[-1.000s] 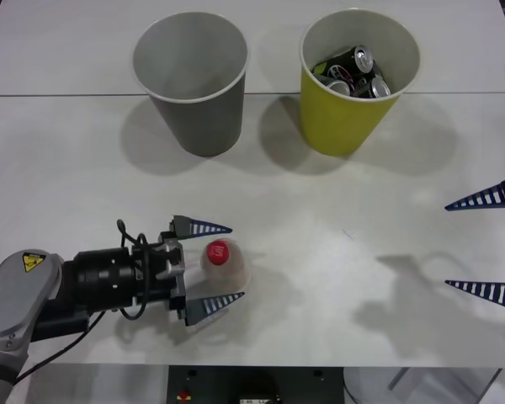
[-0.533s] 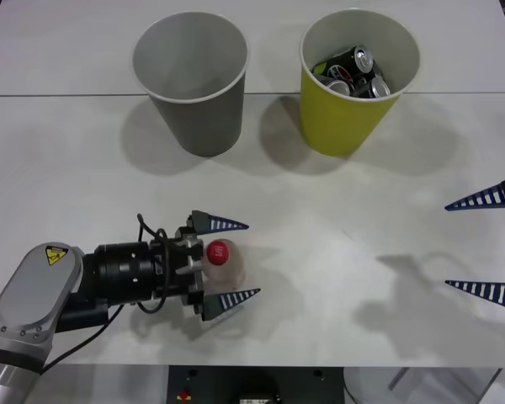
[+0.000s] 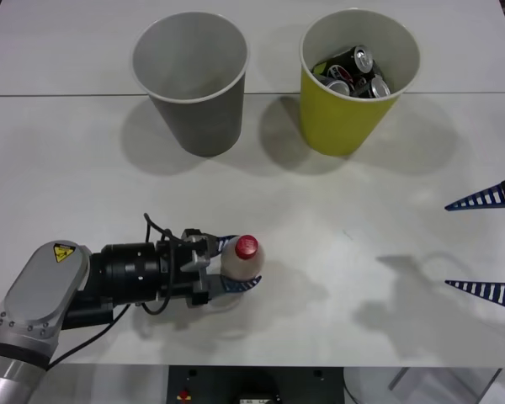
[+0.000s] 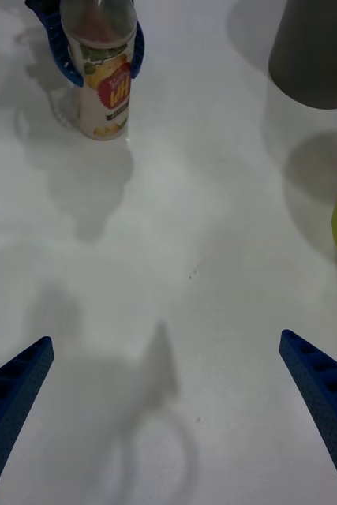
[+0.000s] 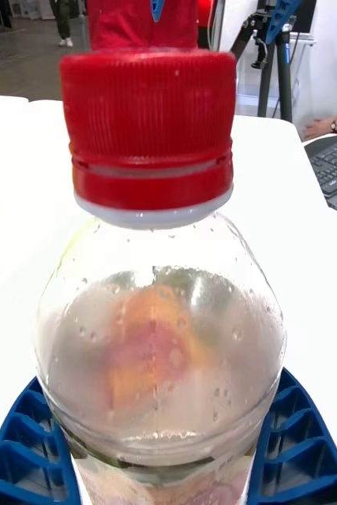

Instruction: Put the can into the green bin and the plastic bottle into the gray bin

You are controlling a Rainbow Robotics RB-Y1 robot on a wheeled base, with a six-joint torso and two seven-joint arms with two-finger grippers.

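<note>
Near the desk's (image 3: pixel 84 168) front edge, the left gripper (image 3: pixel 227 263) is closed around the upright plastic bottle (image 3: pixel 241 259); lift straight before carrying. The right gripper (image 3: pixel 486 244) hangs open at the right edge. At the far edge, the gray bin (image 3: pixel 191 80) is empty, while the green bin (image 3: pixel 353 109) holds cans (image 3: pixel 352 71).

Looks to me like an office or lab demo space. Behind the white table (image 5: pixel 294 158) I see a keyboard (image 5: pixel 335 167) with a person's hand (image 5: pixel 320 126) beside it, a black tripod stand (image 5: pixel 272 47) further back, and open shiny floor beyond the table where someone stands. Plain white tabletops pushed together.
</note>
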